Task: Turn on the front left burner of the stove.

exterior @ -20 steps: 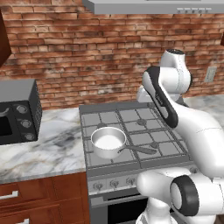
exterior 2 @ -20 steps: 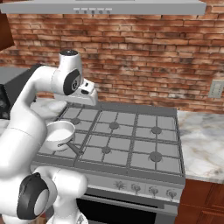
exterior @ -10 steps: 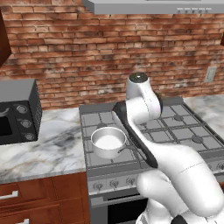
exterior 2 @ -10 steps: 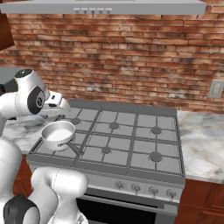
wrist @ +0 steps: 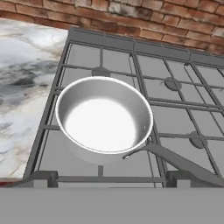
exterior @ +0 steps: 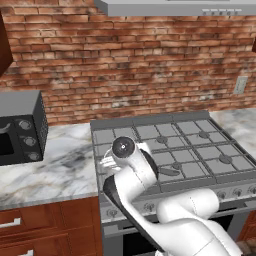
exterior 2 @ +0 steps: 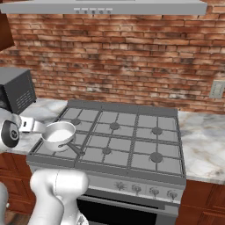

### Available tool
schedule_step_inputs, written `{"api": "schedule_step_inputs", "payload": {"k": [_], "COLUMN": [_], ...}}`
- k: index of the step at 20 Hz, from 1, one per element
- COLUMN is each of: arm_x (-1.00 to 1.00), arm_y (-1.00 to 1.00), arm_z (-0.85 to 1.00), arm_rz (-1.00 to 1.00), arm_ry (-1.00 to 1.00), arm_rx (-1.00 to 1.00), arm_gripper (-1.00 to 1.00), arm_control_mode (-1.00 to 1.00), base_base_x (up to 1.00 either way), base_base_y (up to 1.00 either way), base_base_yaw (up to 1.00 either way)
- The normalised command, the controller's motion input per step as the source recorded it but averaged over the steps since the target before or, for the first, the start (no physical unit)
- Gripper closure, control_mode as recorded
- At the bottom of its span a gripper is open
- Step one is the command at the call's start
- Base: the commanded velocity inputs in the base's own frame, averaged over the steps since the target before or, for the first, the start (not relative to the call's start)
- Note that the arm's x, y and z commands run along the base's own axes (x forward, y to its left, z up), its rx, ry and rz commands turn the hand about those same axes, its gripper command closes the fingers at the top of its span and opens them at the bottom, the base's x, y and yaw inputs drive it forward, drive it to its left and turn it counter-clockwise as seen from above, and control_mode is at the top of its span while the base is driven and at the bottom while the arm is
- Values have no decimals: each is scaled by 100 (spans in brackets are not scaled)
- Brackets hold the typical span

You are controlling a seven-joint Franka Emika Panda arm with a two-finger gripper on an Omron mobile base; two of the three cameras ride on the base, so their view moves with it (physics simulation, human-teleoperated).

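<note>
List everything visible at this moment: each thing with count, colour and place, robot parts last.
stove: one, grey steel, six burners under grey grates, between the two counters.
front left burner: one; the saucepan sits over it, so the burner head is hidden.
saucepan: one, shiny steel, empty, on the front left grate, handle pointing toward the stove's front right.
knobs: a row, small and grey, along the stove's front panel.
microwave: one, black with round dials, on the left counter.
counters: two, white-grey marble, either side of the stove.
range hood: one, grey, above the stove.
wall outlet: one, pale, on the brick wall at right.
arm: one, white with dark joints, over the stove's front left; jaws state cannot be told.
</note>
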Motion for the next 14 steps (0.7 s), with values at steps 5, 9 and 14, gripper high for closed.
{"api": "schedule_step_inputs", "payload": {"k": [5, 9, 14], "arm_x": [0, 0, 0], "arm_y": [10, 13, 38], "arm_z": [-3, -12, -52], "arm_rz": [0, 0, 0], "arm_ry": [-1, -9, -51], "arm_rx": [0, 0, 12], "arm_gripper": [-100, -100, -100], "arm_control_mode": [-100, -100, -100], "base_base_x": [0, 0, 0], "base_base_y": [0, 0, 0], "base_base_yaw": [0, 0, 0]}}
